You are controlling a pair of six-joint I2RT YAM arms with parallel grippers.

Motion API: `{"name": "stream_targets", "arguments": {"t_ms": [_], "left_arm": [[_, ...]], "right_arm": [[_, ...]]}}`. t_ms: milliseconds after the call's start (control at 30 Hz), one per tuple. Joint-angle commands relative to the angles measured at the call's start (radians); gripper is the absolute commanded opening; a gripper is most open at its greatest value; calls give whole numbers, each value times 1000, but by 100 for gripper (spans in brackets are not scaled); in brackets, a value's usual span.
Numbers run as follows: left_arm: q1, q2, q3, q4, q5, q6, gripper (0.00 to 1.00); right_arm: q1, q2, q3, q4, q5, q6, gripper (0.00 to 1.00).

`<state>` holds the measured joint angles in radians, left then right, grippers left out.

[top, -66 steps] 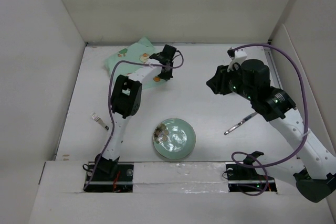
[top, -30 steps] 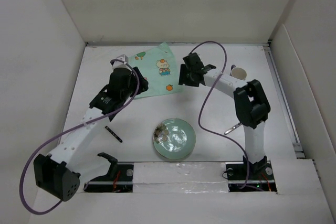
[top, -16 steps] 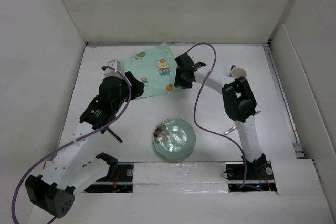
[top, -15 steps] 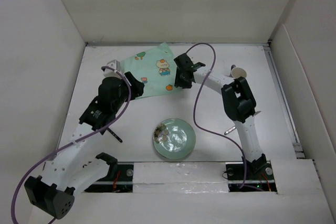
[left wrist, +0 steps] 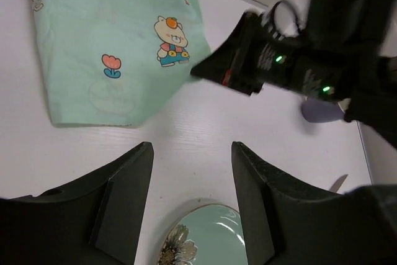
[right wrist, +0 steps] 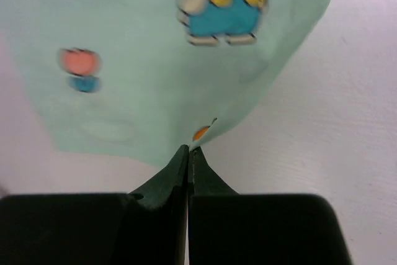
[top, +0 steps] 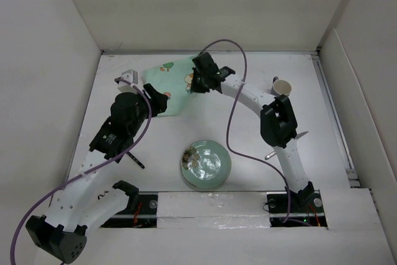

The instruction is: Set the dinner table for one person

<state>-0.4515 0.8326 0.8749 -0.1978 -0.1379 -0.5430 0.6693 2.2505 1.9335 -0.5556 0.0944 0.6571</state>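
Your right gripper (top: 200, 81) is pinched closed on the edge of the mint-green cartoon-print mat (top: 169, 84). The right wrist view shows its fingertips (right wrist: 188, 151) meeting on the cloth's (right wrist: 155, 60) rim. The mat sits at the far side of the dinner table (top: 186, 128), left of centre, and most of it lies on the white surface. Your left gripper (left wrist: 191, 153) is about half open and holds nothing. It hangs over the near left corner of the mat (left wrist: 105, 48). The pale green floral plate (left wrist: 205, 240) rests near the centre of the near edge. A small cup (top: 282, 86) stands upright at the far right, well apart from the mat.
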Motion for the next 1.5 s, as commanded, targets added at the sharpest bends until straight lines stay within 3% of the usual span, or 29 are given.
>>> {"name": "stream_targets", "arguments": {"t_ms": [0, 100, 233, 367, 500, 633, 733, 867, 1167, 1200, 1300, 1467], "left_arm": [[4, -7, 82, 29, -66, 26, 50], [4, 14, 146, 5, -111, 34, 50], [4, 39, 197, 15, -109, 44, 50], [4, 106, 234, 18, -53, 64, 54], [4, 186, 225, 12, 33, 58, 54], [-45, 290, 196, -31, 63, 80, 56], [-46, 425, 202, -86, 109, 115, 56], [-56, 592, 217, -143, 118, 137, 55], [-56, 796, 179, -97, 47, 114, 58], [-56, 834, 185, -82, 46, 109, 50], [-56, 902, 217, -84, 35, 114, 46], [-56, 1003, 277, -104, -14, 124, 48]], "right_arm": [[1, -118, 263, 177, -85, -31, 0], [-8, -164, 465, 215, -160, -45, 0], [-86, -341, 420, 315, -188, -36, 0], [-210, -549, 166, 304, -186, -45, 0], [-324, -771, -361, 345, -231, -45, 0], [-407, -943, -691, 338, -197, -43, 0], [-458, -1009, -829, 315, -190, -57, 0], [-479, -1048, -872, 296, -148, -106, 0], [-488, -1051, -840, 237, -114, -163, 0], [-499, -1054, -843, 232, -125, -168, 0], [-510, -1056, -847, 230, -140, -172, 0], [-510, -1066, -863, 250, -188, -166, 0]]}}
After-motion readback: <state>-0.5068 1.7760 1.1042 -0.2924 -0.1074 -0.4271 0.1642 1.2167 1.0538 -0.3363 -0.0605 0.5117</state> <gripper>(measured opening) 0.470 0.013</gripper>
